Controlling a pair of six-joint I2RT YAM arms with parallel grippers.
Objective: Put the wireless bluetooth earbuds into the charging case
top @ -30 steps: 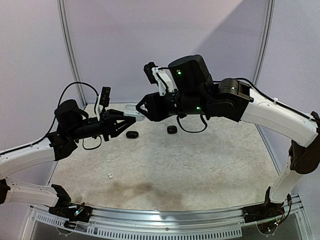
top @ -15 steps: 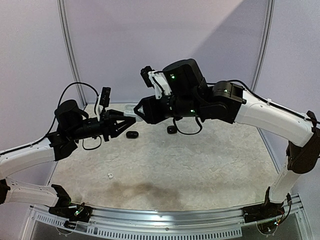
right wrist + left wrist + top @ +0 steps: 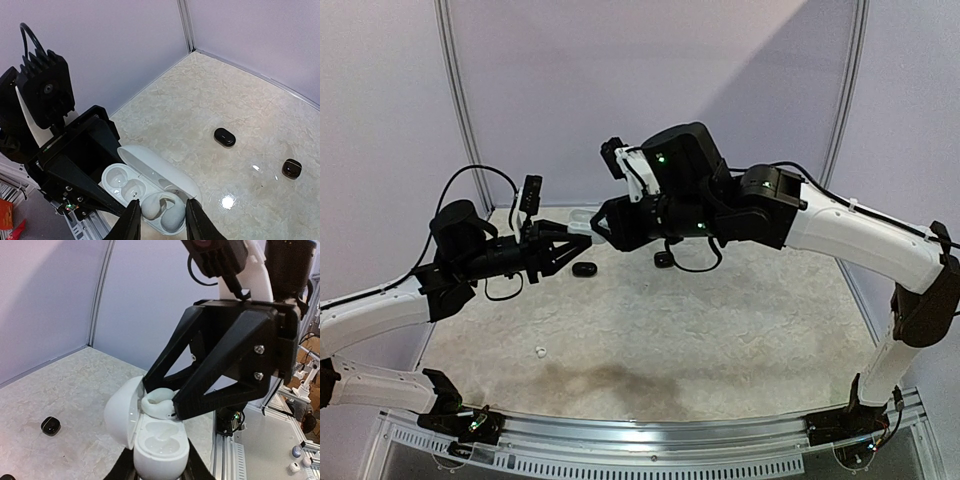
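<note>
Pale stone table (image 3: pixel 720 340), purple walls. Up in the air, left gripper (image 3: pixel 159 471) clamped on open white charging case (image 3: pixel 160 445). Right gripper (image 3: pixel 161 217) pinching white earbud (image 3: pixel 160 207), just over an empty slot. Step: putting it in. Next, probably: keep case steady, line up, push down softly, let go.

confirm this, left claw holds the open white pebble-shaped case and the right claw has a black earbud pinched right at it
Not quite: the right wrist view shows the right claw pinching a glossy white plastic earbud, not a black one, at the open white pebble-shaped charging case, which the left claw holds.
</note>
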